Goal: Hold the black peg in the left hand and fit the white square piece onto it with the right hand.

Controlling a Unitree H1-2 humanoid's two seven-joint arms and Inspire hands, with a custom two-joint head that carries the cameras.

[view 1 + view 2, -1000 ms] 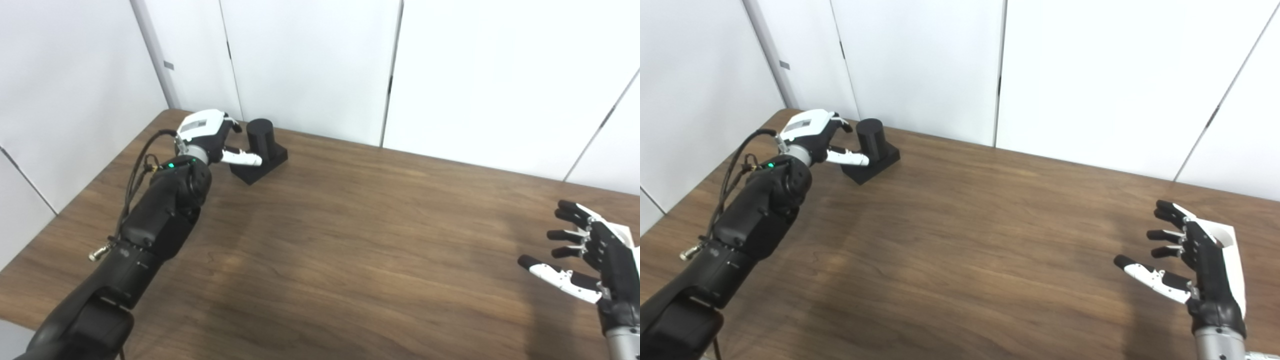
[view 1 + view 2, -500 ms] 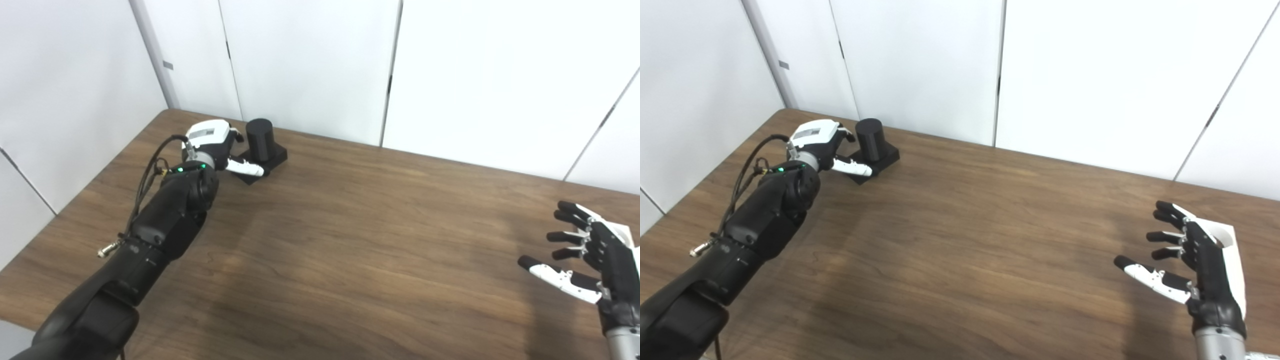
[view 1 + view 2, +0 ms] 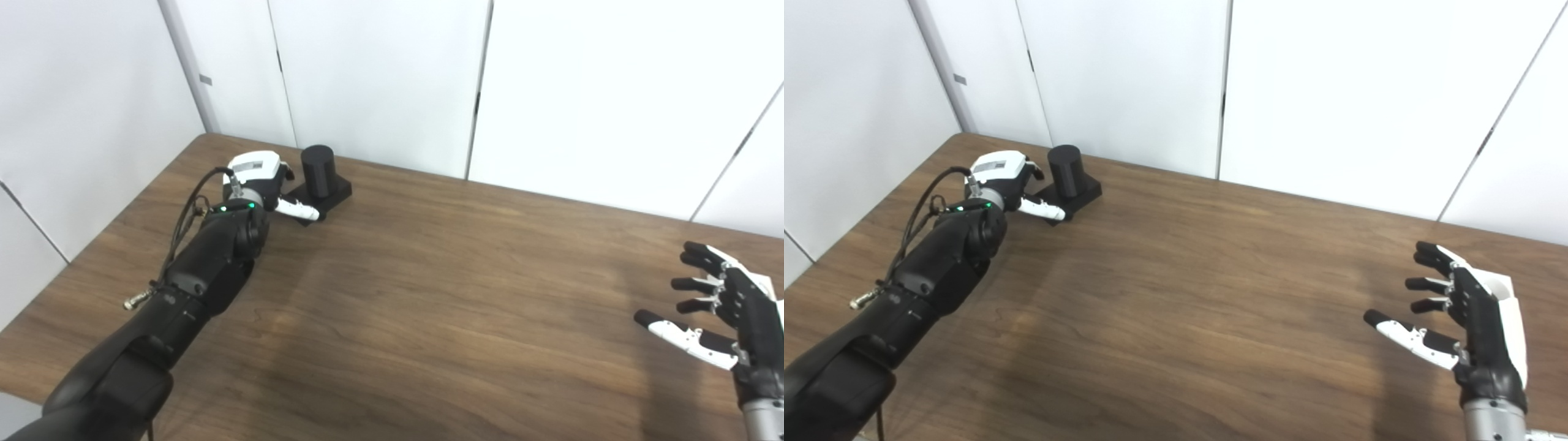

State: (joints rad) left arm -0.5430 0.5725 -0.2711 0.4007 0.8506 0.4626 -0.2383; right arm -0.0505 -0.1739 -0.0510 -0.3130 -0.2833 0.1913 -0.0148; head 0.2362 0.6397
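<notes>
Black peg (image 3: 318, 170) upright on its base — left hand (image 3: 260, 179) just beside, unlabelled.

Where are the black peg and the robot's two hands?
black peg (image 3: 317, 169), left eye view, on its upright cylinder.
left hand (image 3: 260, 177), left eye view, on its white back.
right hand (image 3: 1473, 312), right eye view, on its palm.
</notes>
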